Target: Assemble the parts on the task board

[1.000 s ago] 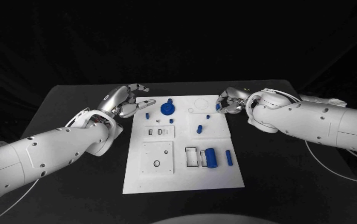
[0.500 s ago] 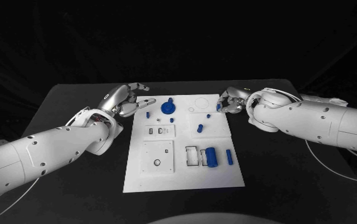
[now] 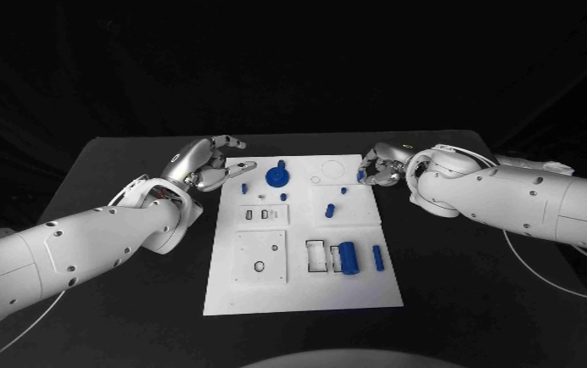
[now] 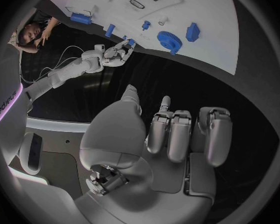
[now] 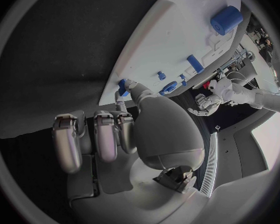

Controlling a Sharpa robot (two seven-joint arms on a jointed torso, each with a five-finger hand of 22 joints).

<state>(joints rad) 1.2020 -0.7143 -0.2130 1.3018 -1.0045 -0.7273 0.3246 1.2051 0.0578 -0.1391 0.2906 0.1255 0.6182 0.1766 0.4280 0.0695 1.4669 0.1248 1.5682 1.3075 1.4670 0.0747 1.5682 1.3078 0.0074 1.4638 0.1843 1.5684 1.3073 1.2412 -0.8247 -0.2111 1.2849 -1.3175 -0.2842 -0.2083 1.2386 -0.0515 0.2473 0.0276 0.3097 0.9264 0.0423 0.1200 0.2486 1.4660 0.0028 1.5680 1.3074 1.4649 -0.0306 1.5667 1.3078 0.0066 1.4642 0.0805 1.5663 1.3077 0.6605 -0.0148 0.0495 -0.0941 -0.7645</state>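
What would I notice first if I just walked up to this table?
Probably the long white task board in the middle of the black table, dotted with small blue plastic parts such as the round blue gear near its far end. A silver robot hand hovers at each far corner, left and right.

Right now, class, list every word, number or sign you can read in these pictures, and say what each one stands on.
Nothing can be read for certain.
Dark lettering on a white casing, left wrist view: too warped to read.
White board: no words, numbers or signs on it.
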